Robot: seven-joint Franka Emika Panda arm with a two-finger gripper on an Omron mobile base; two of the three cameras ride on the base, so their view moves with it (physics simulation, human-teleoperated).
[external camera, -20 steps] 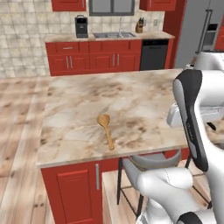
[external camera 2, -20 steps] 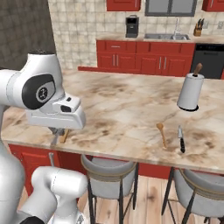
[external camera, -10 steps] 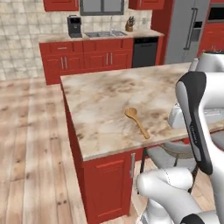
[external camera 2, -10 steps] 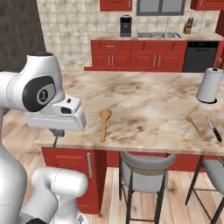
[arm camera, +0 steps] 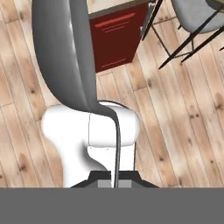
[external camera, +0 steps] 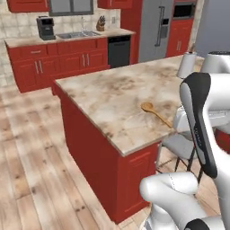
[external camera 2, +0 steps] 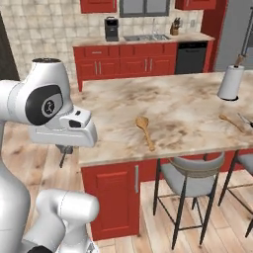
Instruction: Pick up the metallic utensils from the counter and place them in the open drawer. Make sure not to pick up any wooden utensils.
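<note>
The metal spoon [arm camera: 70,57] is off the counter and in the gripper [arm camera: 114,180]. The jaws are pinched fully together on the thin end of its handle, so the grey bowl stands out ahead of the fingertips and looms large in the hand view. Holding it by the handle end looks like a carrying grip, chosen so the bowl can go into a drawer first (a judgement, not something seen). Past the spoon the hand view looks down on the plank floor [arm camera: 183,113], a red cabinet front [arm camera: 114,37] and dark stool legs, which puts the hand high and off the edge of the island rather than over it. The right base view agrees: the hand sits beside the counter's near corner, above the level of the marbled counter [external camera 2: 188,99], with a thin dark line hanging under it that is probably the spoon, though it is too small to be sure. That view also gives what the hand camera cannot, namely the knife [external camera 2: 245,118] lying at the far right edge of the picture, just beside a tan utensil [external camera 2: 230,121] and near a paper towel roll [external camera 2: 231,81]. The wooden spoon [external camera 2: 145,129] lies alone mid-counter near the front edge, well apart from the knife, and should stay put.
</note>
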